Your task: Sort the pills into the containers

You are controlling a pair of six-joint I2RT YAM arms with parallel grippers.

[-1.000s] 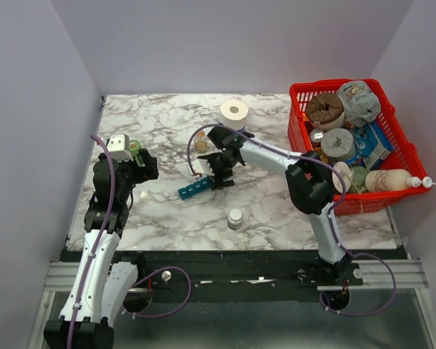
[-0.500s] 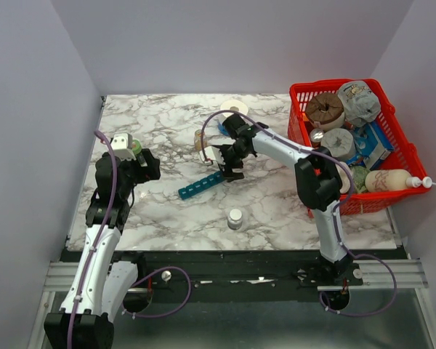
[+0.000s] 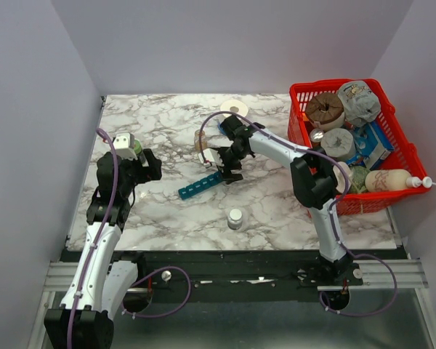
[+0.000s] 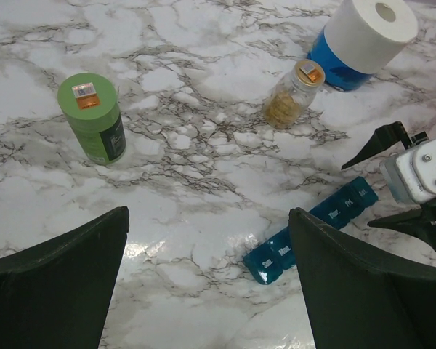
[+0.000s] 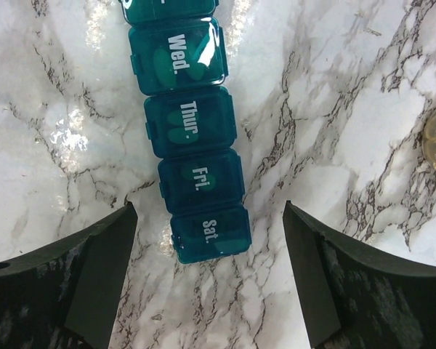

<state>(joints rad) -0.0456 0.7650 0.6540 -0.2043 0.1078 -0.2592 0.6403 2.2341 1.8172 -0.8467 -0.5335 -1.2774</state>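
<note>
The containers are one teal strip (image 3: 200, 185) (image 4: 272, 256) lying slantwise mid-table, its lids facing up. In the right wrist view the strip (image 5: 192, 131) shows Wed, Thur, Fri and Sat lids, and pale pills (image 5: 178, 64) show through some of them. My right gripper (image 3: 229, 171) (image 5: 208, 211) hovers open over the strip's Sat end, one finger on each side, touching nothing. At the left of the table my left gripper (image 3: 146, 166) (image 4: 208, 212) is wide open and empty, looking toward the strip's Sun end from a distance.
A small amber jar (image 3: 201, 139) (image 4: 291, 102) with tan pieces stands just behind the strip. Near the left gripper is a green bottle (image 4: 93, 116). A paper roll (image 3: 235, 107) stands at the back, a white-capped bottle (image 3: 235, 217) in front, a full red basket (image 3: 299, 93) on the right.
My right gripper has shifted a little to the right along the strip, staying near its Sat end. The left arm has barely moved.
</note>
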